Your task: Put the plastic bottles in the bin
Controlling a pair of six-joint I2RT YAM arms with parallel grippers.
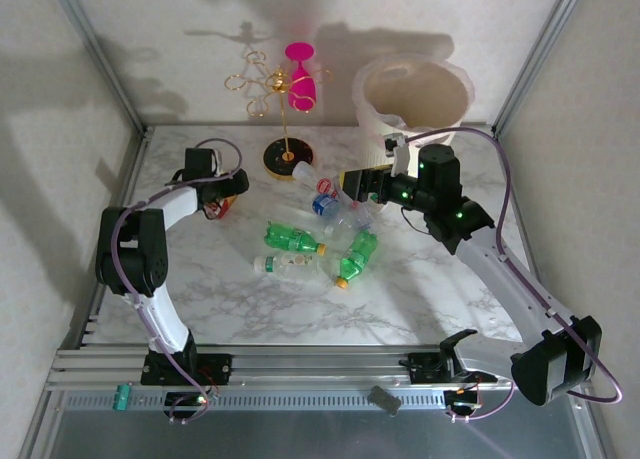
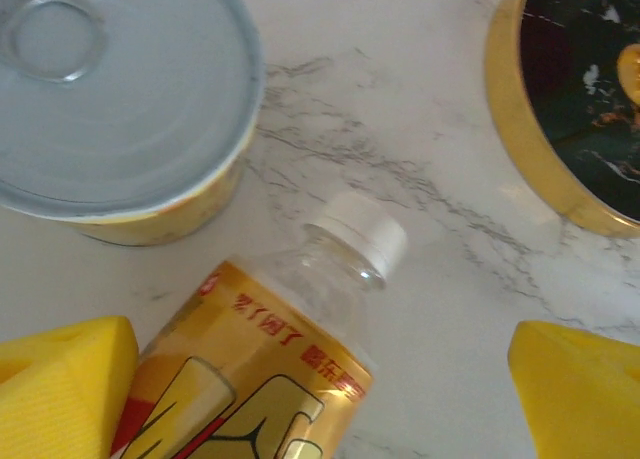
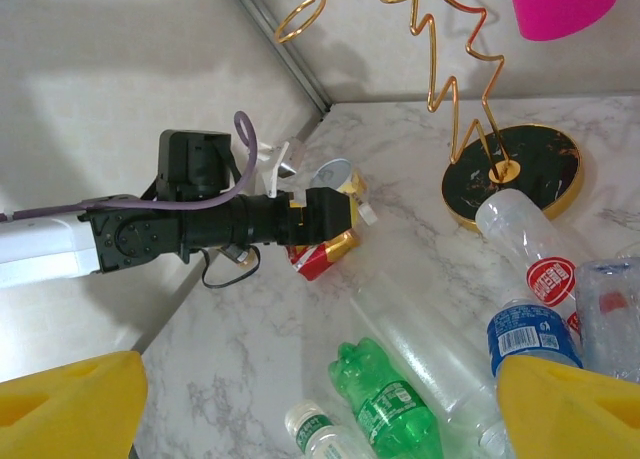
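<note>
Both gaping wide, the left claw (image 2: 320, 389) is straddling one gold bottle (image 2: 265, 374) while the right claw (image 1: 355, 185) is hovering, two green bottles (image 1: 294, 239) at its six o'clock.

Green bottles (image 1: 293, 239) and clear bottles (image 1: 322, 186) lying flat, clustering mid-table. Gold-labelled bottle (image 2: 265, 379) lying apart at left. Cream bin (image 1: 378, 109) standing upright, far right.

You have two green plastic bottles (image 1: 293, 239) at centre frame, one gold-labelled clear bottle (image 2: 270, 379), one yellow grey-lidded tub (image 2: 120, 89), one cream translucent bucket (image 1: 380, 119) upper right, and one pink glass (image 1: 300, 79).
</note>
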